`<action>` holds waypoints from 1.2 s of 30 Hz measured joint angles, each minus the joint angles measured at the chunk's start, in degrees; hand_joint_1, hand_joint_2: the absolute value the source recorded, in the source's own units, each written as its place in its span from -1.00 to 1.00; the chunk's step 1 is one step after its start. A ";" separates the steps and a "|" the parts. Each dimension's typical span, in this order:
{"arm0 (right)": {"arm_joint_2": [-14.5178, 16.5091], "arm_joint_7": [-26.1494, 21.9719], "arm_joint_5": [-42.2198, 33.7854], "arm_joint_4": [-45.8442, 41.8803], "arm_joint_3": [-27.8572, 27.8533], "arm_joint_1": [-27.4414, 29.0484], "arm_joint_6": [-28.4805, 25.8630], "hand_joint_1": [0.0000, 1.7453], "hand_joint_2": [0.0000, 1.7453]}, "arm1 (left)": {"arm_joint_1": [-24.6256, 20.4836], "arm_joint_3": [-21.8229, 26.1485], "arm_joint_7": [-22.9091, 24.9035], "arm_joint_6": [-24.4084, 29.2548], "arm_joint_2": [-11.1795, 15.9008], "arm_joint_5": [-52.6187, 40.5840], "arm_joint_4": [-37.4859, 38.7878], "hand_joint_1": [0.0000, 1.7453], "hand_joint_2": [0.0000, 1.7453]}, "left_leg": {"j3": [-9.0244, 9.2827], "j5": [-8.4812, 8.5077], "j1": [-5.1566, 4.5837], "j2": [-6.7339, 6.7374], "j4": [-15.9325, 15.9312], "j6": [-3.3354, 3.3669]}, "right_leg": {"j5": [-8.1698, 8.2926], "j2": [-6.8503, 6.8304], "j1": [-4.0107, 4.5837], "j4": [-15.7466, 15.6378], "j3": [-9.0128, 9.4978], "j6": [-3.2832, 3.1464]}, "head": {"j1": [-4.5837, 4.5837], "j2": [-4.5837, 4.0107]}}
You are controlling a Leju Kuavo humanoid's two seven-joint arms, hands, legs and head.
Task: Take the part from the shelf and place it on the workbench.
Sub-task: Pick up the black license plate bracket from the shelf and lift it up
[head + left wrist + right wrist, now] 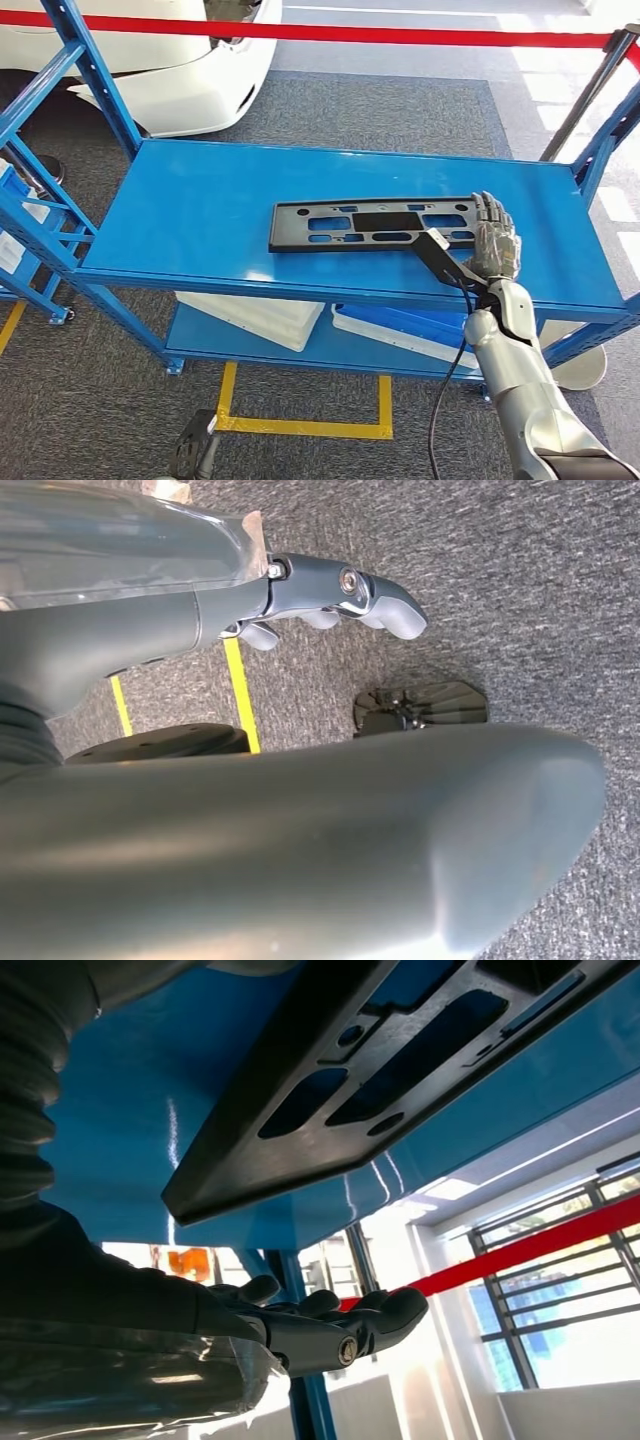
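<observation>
The flat black part [375, 224] on the blue shelf [196, 210] looks light, stiff and slippery; its right end suits gripping. The right robot hand [494, 238] beside it holds nothing, fingers apart.

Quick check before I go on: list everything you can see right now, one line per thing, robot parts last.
part: one, black, flat on the top shelf, right of centre
shelf racks: two, blue, the one in front with two levels
trays: white one and blue one, lower shelf
barrier tape: one, red, behind the rack
car: one, white, behind the tape
floor marking: yellow lines on grey carpet
right hand: at the part's right end, grip unclear
left hand: hanging over the carpet, holding nothing
</observation>
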 joint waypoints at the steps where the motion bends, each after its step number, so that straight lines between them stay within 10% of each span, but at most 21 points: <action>1: -0.05 0.17 -0.01 0.10 0.00 -0.10 0.05 -1.00 1.00 | -0.01 0.00 0.00 -0.08 0.00 -0.01 0.01 -1.00 -1.00 | 0.00 0.00 0.00 0.00 0.00 0.00 | 0.00 0.00 0.00 0.00 0.00 0.00 | 0.00 0.00; 36: -1.31 2.40 -6.00 9.72 -2.34 -7.49 14.41 -1.00 1.00 | -1.13 0.38 0.23 -0.63 -0.13 -1.93 0.04 -1.00 -1.00 | -0.01 0.00 0.00 0.00 0.01 0.00 | 0.02 0.00 0.00 0.00 0.01 -0.01 | 0.00 -0.01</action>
